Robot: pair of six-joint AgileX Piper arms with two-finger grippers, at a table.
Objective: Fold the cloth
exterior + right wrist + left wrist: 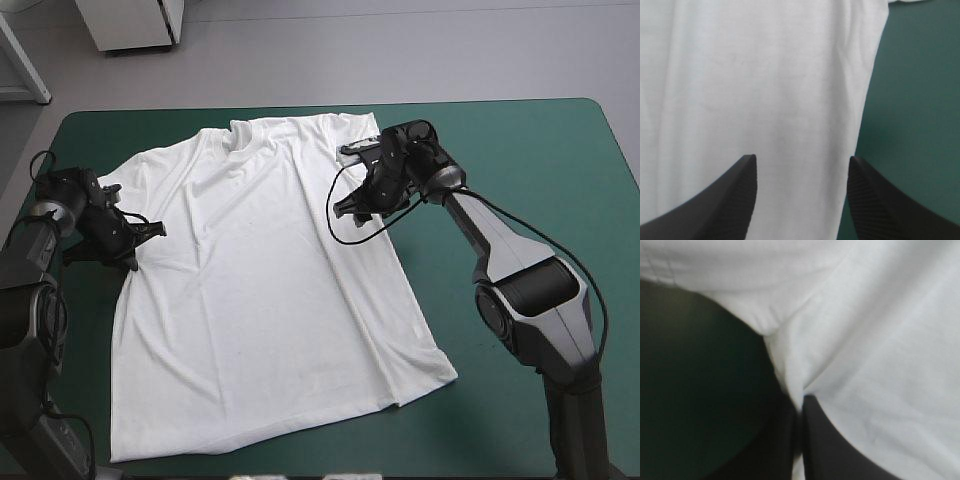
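A white, short-sleeved T-shirt (260, 290) of thin fabric lay spread flat on the table (530, 170) with the teal-green cover. Its collar pointed toward the far edge and its hem lay along the near edge, running toward the near left corner.

The left gripper (801, 400), with two broad black fin-shaped fingers, was pinched together on a pleat at the shirt's left side, where the sleeve meets the body. A white sliver showed between the fingers. The right gripper (801, 167) stood with its fingers wide apart over the shirt's right side edge, clamping nothing.

The cloth looked light, limp and not fragile. It would likely sag, drag and crease when lifted, and could slip from a shallow pinch. A firm hold on a seam or side edge, matched on both sides, seemed the safest.

How many layers the left gripper had caught could not be made out. The right fingertips did not touch the fabric. That arm covered most of the right sleeve.
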